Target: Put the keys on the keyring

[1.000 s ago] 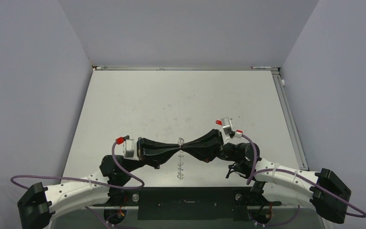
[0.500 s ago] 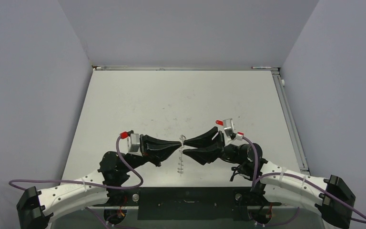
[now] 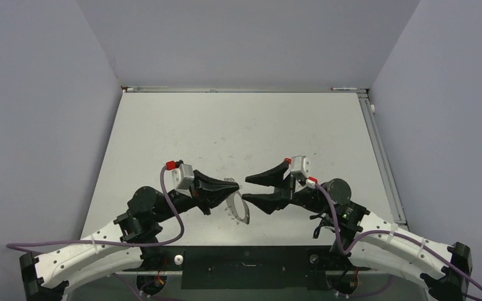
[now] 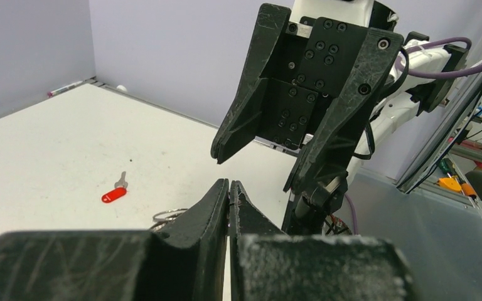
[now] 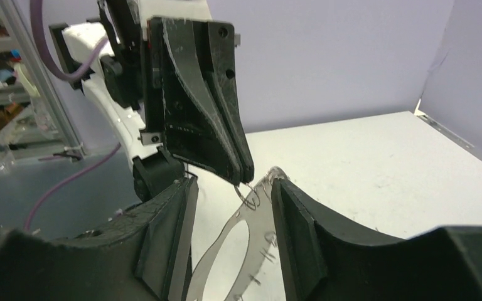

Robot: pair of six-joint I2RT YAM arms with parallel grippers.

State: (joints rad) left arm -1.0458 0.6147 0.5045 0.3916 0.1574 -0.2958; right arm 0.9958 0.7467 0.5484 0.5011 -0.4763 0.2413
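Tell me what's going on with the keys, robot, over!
Left gripper shut on the keyring. Right gripper open, jaws either side of it. Red key on the table, not yet threaded. Nothing in the way.

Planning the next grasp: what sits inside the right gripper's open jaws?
Part of the large thin silvery metal keyring, pinched near its top by the shut left gripper. Its lower portion runs out of frame, and one jaw hides part of its edge.

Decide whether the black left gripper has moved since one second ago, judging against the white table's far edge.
Yes. The black left gripper, shut on the thin silvery keyring, has shifted slightly toward the white table's far edge.
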